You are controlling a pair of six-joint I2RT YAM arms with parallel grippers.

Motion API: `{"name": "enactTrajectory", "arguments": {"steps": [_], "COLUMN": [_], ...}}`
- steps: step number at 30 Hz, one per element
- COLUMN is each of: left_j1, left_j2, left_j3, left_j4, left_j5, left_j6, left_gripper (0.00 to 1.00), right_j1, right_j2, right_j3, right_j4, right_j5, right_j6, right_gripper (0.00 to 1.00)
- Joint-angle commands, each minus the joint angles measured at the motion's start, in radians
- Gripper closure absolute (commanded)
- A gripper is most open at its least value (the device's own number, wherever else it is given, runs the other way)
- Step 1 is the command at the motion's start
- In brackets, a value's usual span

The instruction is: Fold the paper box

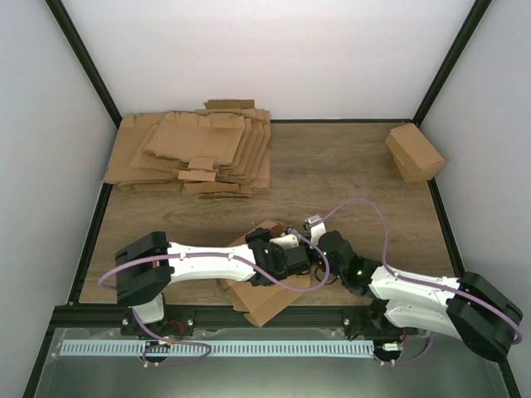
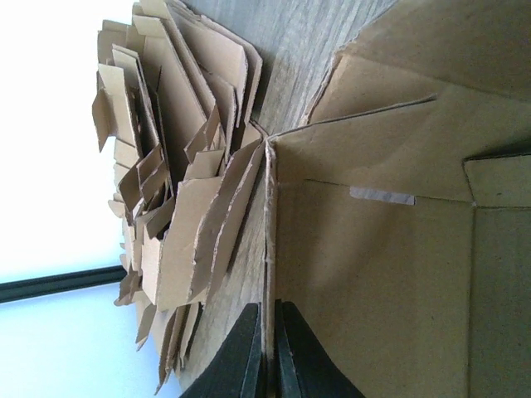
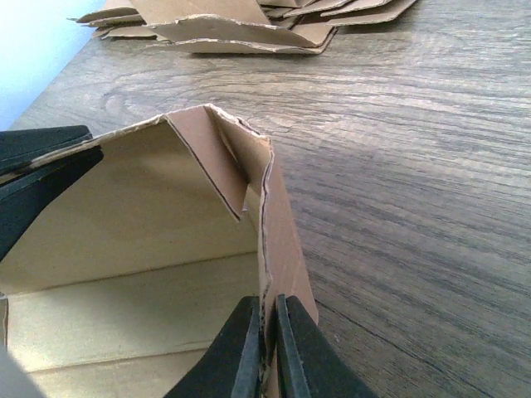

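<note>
Grip on paper box (image 1: 261,308), near edge of worktop (image 1: 357,191), between both arms.
Left end effector (image 2: 267,332) is pinched tight on one cardboard wall edge of the box. The box stands partly formed, its interior open. Right end effector (image 3: 267,319) is clamped on a second wall edge, beside a folded-in flap.

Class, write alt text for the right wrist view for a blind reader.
The right gripper pinches an upright wall edge of the half-folded brown paper box, its open inside showing. The left gripper clamps another wall at left; flat cardboard sheets lie beyond on the wooden table.
</note>
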Motion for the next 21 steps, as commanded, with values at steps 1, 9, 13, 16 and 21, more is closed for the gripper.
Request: {"name": "enactTrajectory", "arguments": {"steps": [1,9,13,16,21], "left_j1": [-0.018,-0.019,-0.019,-0.019,-0.018], "left_j2": [0.023,0.027,0.017,0.01,-0.005], "left_j3": [0.034,0.032,0.031,0.03,0.028], "left_j4": [0.057,0.062,0.067,0.067,0.07], "left_j5": [0.021,0.018,0.018,0.016,0.01], "left_j6": [-0.006,-0.005,-0.005,-0.005,-0.02], "left_gripper": [0.96,0.96,0.96,0.96,0.96], "right_j1": [0.023,0.023,0.022,0.023,0.022], "right_j2": [0.003,-0.017,-0.019,-0.009,0.025], "right_j3": [0.069,0.132,0.16,0.195,0.272], "right_j4": [-0.05,-0.081,-0.061,-0.088,-0.195], "right_j5": [0.026,0.059,0.04,0.035,0.015], "right_j6": [0.028,-0.068,-0.155,-0.171,-0.109], "right_gripper": [0.92,0.91,0.92,0.92,0.92]}}
